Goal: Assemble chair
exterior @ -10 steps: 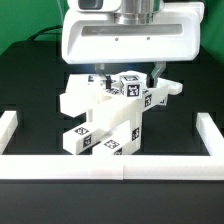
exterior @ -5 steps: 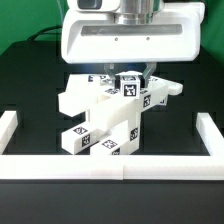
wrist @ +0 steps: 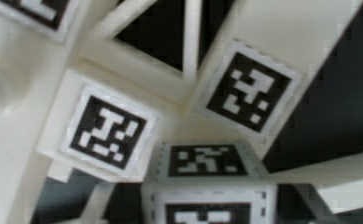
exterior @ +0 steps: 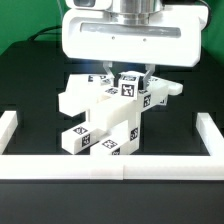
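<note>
Exterior view: a half-built chair (exterior: 112,115) of white blocks and bars with black-and-white tags, sitting on the black table (exterior: 30,85) in the middle, right up against the front of the low white border wall (exterior: 110,162). Right above it, the big white robot arm (exterior: 128,35), with the gripper (exterior: 122,72) low over the top of the chair, near a small tagged block (exterior: 128,85) that sticks up. Both dark fingers (exterior: 150,72) just showing, one on each side of that block. They are pinching the block. Wrist view: very close and blurry, full of white chair parts (wrist: 53,80) and tags (wrist: 107,125), with a tagged block (wrist: 204,160) in the middle. Both dark fingers show at the bottom, pressed on the block from each side. Likely step: working on a top piece of the chair, maybe turning it. Next move probably needs a slow, gentle turn of the block, then letting go, so the tilted stack does not tip or slide.
</note>
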Motion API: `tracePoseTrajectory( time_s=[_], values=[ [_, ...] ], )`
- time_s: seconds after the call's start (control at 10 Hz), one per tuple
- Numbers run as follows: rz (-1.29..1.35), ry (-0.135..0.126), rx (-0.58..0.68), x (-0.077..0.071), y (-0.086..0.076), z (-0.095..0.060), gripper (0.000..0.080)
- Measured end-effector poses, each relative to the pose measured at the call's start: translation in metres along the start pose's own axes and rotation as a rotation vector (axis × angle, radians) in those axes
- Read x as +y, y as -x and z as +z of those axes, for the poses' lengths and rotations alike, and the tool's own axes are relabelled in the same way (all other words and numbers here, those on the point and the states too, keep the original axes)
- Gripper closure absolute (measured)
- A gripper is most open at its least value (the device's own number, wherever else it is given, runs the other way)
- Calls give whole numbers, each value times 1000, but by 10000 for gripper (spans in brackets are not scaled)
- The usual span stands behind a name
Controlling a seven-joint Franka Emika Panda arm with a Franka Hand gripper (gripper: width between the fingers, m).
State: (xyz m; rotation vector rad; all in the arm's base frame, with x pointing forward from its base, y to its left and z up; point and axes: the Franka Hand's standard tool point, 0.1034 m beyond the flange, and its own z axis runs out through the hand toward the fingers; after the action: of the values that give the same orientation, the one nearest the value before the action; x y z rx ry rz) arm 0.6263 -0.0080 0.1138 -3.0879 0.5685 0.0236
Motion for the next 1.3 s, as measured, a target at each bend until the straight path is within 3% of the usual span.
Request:
tracePoseTrajectory(
  time_s=[1.0,1.2,1.3],
  values=[
    [604,-12,-6,-3,1,0,512],
    [565,-9,-9,-3,1,0,500],
    [560,-7,-12,-4,2,0,308]
  ],
)
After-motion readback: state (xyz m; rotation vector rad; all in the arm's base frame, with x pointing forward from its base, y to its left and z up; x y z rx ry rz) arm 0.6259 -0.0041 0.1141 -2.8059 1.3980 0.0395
